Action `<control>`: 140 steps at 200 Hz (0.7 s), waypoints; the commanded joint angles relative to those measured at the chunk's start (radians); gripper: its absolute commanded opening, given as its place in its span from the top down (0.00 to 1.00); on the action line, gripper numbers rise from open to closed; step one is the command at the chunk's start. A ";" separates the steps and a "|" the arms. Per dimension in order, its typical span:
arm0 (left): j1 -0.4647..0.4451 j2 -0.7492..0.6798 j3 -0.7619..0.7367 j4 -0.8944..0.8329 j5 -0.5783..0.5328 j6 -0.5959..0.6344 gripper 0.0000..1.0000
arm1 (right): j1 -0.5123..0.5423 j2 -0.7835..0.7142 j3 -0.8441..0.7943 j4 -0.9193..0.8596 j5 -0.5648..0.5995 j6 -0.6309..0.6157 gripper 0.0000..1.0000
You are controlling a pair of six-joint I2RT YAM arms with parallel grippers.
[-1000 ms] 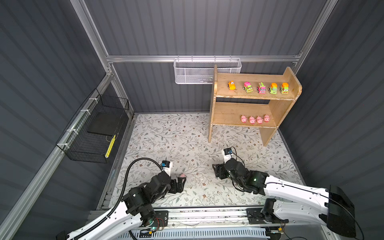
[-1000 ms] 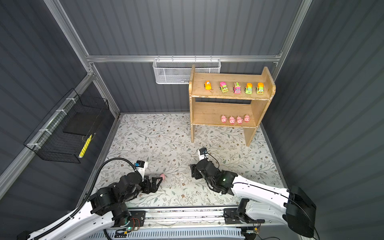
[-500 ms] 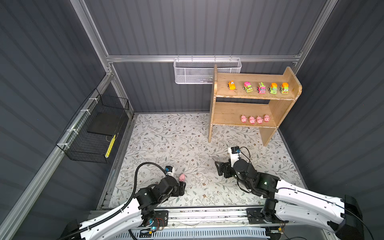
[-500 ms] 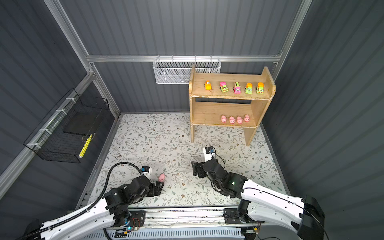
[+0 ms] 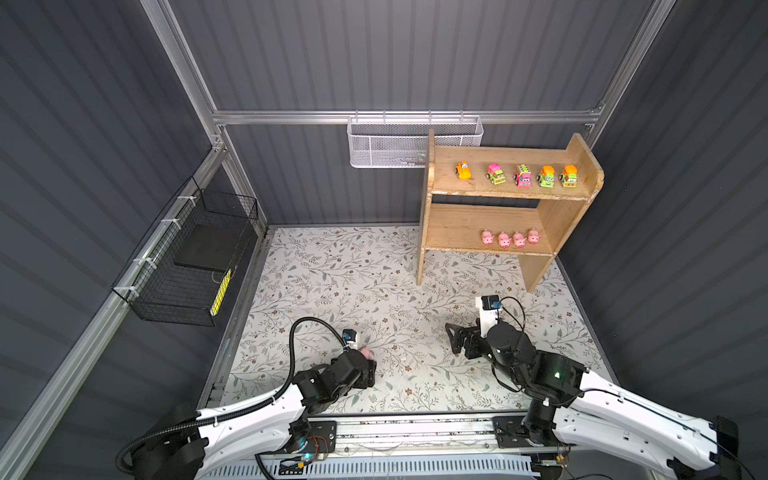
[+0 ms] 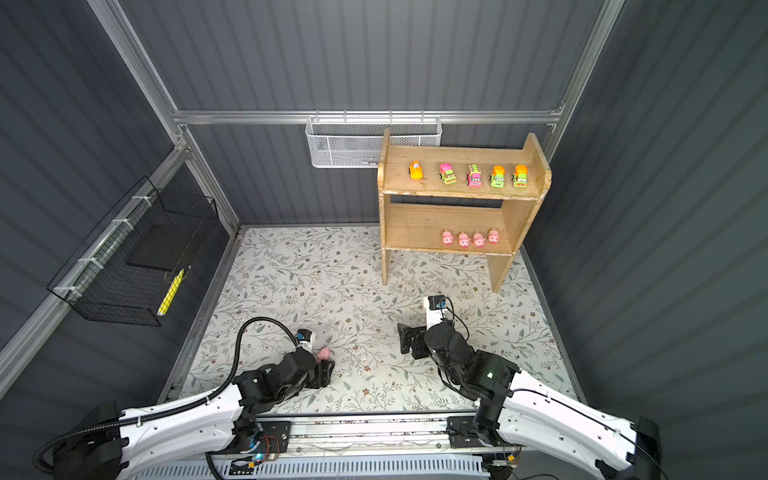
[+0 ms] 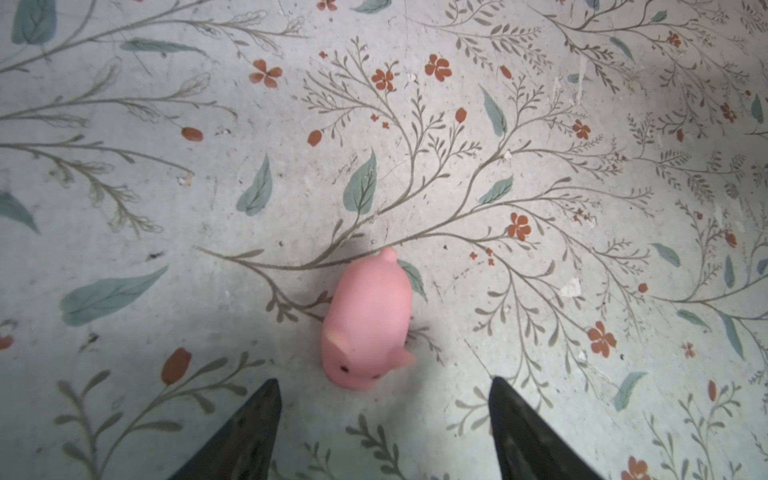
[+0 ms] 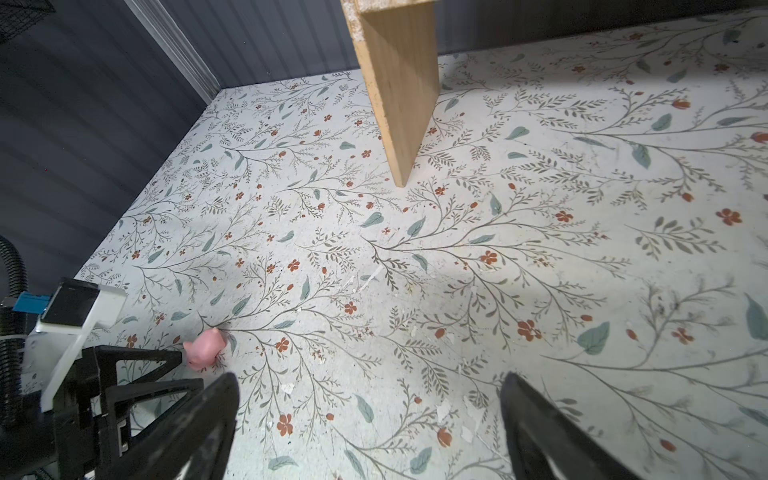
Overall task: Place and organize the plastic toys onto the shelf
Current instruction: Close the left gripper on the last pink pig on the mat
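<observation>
Loose pig lies on the desk, just ahead of my left pincer, snout toward it, body along my approach line. Left pincer spread, empty. Right pincer spread, empty, well apart. Left's nearer.

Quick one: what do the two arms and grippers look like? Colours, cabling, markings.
Left arm and right arm: white link shells, black joints. Left carries a black corrugated hose; right, a thin black cable and a green light. Left gripper and right gripper: black tapered fingers, white camera mount with blue connector behind each.
</observation>
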 commanded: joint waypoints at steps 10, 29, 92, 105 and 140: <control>-0.009 0.017 -0.029 0.061 -0.040 0.020 0.24 | -0.007 -0.045 -0.018 -0.082 -0.009 0.010 0.01; -0.012 0.041 -0.036 0.080 -0.056 0.014 0.26 | -0.010 -0.063 -0.028 -0.090 -0.011 0.010 0.01; -0.023 0.142 -0.036 0.165 -0.108 0.028 0.36 | -0.021 -0.078 -0.037 -0.094 -0.038 -0.001 0.01; -0.022 0.161 -0.033 0.170 -0.114 0.035 0.36 | -0.022 -0.085 -0.042 -0.096 -0.043 0.001 0.01; -0.022 0.198 -0.031 0.199 -0.125 0.050 0.39 | -0.028 -0.084 -0.099 -0.063 -0.159 0.064 0.01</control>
